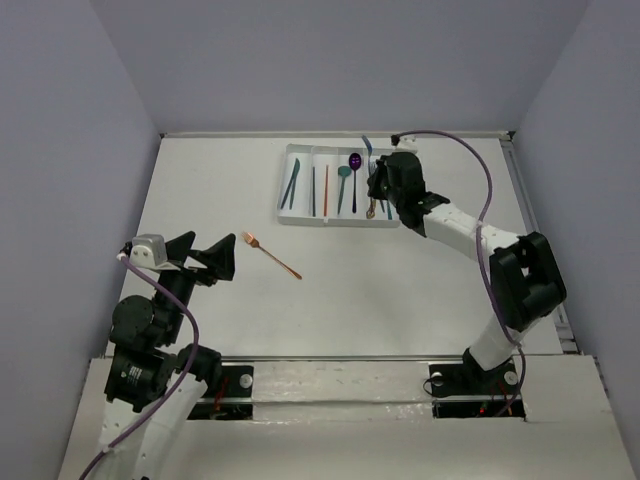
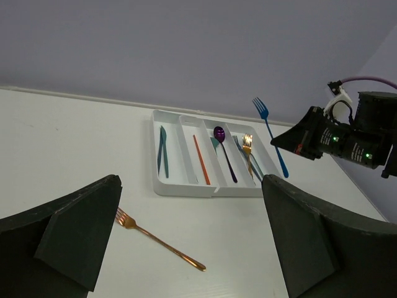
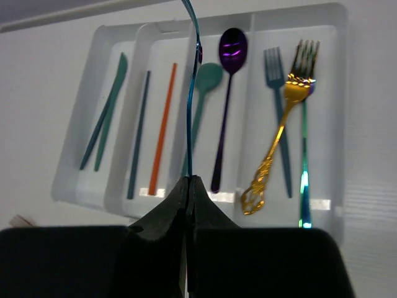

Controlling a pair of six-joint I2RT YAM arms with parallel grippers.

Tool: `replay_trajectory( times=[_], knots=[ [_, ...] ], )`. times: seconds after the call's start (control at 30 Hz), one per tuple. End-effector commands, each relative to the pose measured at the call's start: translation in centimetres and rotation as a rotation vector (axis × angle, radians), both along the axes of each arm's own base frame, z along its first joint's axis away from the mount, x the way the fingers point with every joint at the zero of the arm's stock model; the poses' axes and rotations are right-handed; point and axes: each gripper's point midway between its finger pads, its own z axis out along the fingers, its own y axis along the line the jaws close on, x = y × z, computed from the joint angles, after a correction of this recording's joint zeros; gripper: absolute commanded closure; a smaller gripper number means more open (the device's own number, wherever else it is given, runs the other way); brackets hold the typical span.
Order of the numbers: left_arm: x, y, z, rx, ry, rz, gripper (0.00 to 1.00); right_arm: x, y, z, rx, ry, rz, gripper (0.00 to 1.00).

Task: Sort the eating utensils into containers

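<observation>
Currently the left claw is hanging released above the bench, its fingers standing wide apart and gripping nothing. A copper fork is lying flat on the bench just ahead of that claw, below the gap between its fingers and untouched. The left arm is folding up from its base, with its wrist pointing forward and to the right.

The right claw is clenching, its jaws pressing together on the handle of a blue fork, which is sticking out beyond the fingertips. The white tray is lying beneath this claw. To the claw's left it is holding two teal knives, a dark stick and an orange stick. Nearly under the claw are a teal spoon and a purple spoon. To its right is a gold fork. The right arm is bending at a raised elbow, with its forearm stretching forward and left over the tray's right end.
</observation>
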Motion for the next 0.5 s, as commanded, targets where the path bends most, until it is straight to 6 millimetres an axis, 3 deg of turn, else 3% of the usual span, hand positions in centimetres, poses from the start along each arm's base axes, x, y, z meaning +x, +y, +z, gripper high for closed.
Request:
replay_trajectory(
  times=[0.0, 0.07, 0.1, 0.3, 0.47],
  knots=[
    [-0.8, -0.2, 1.8, -0.025, -0.061, -0.022, 0.01, 2.5, -3.5, -1.3, -0.068, 0.016, -0.007, 1.00],
    [-0.7, -0.2, 1.8, -0.023, -0.060, -0.022, 0.01, 4.6, -5.5, -1.0, -0.076, 0.017, -0.021, 1.00],
    [-0.7, -0.2, 1.9, -0.023, -0.060, -0.023, 0.01, 5.3, -6.3, -3.0, -0.089, 0.067, -0.013, 1.00],
    [-0.7, -0.2, 1.8, -0.021, -0.059, -0.020, 0.01, 7.7, -6.6, -6.2, -0.155, 0.125, -0.003, 1.00],
    [-0.6, -0.3, 1.8, -0.020, -0.056, -0.023, 0.01, 8.8, -6.6, -6.4, -0.151, 0.116, -0.024, 0.97]
  ],
)
